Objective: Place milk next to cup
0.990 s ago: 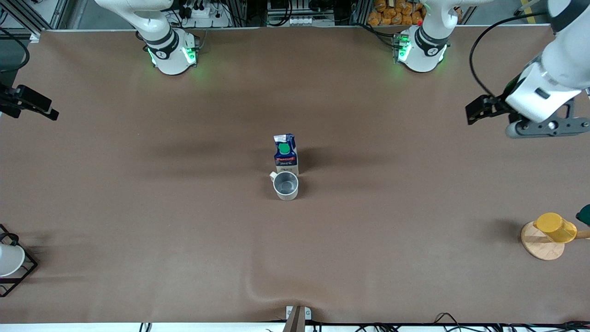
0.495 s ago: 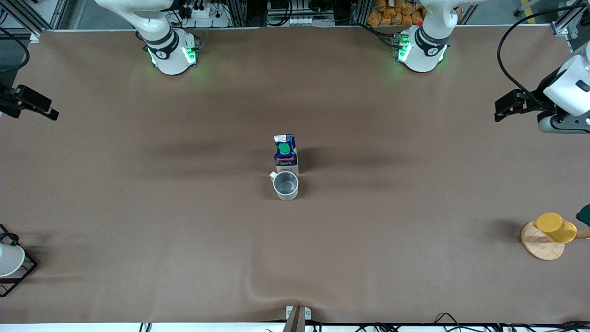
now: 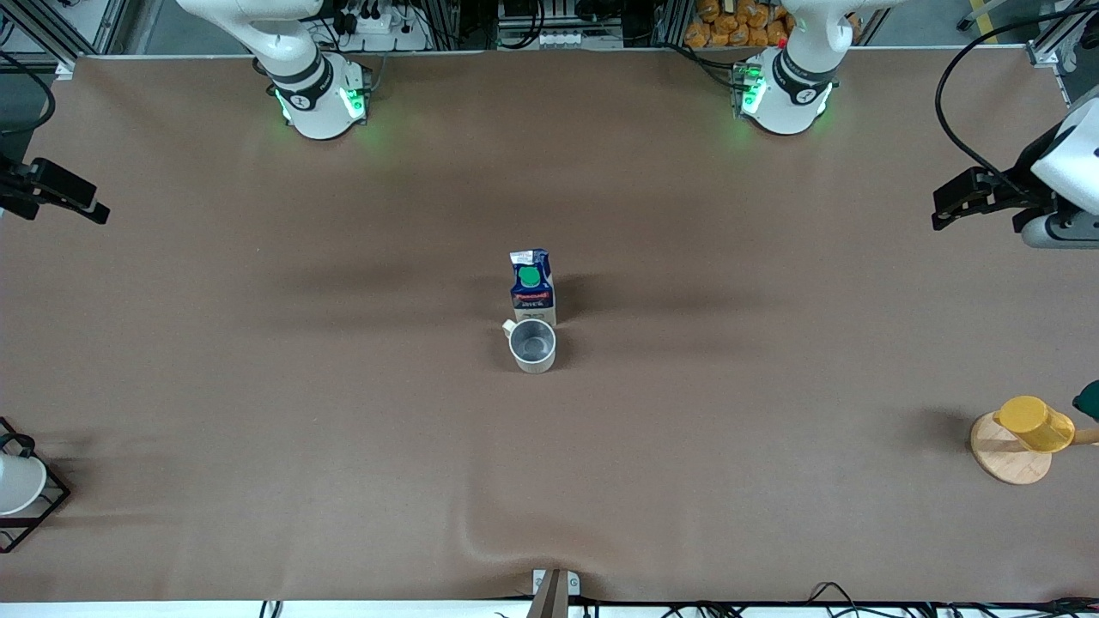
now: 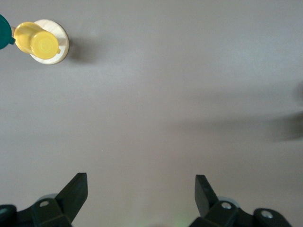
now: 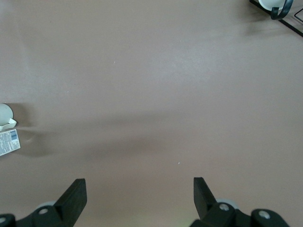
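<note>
The milk (image 3: 532, 287), a dark blue carton with a green cap, stands upright at the table's middle. The cup (image 3: 532, 346), an off-white mug with a grey inside, stands right beside it, nearer to the front camera, and almost touches it. Both show at the edge of the right wrist view: the milk (image 5: 8, 142) and the cup (image 5: 4, 114). My left gripper (image 4: 142, 177) is open and empty over bare table at the left arm's end (image 3: 1060, 230). My right gripper (image 5: 138, 182) is open and empty over bare table toward the right arm's end; the front view shows it at its left edge.
A yellow cup on a wooden stand (image 3: 1026, 433) is near the front at the left arm's end, with a teal object (image 3: 1089, 399) beside it. A black wire rack with a white cup (image 3: 21, 489) is at the right arm's end.
My left arm has drawn back toward its end of the table and is now partly out of the front view. The milk and the cup have not moved.
</note>
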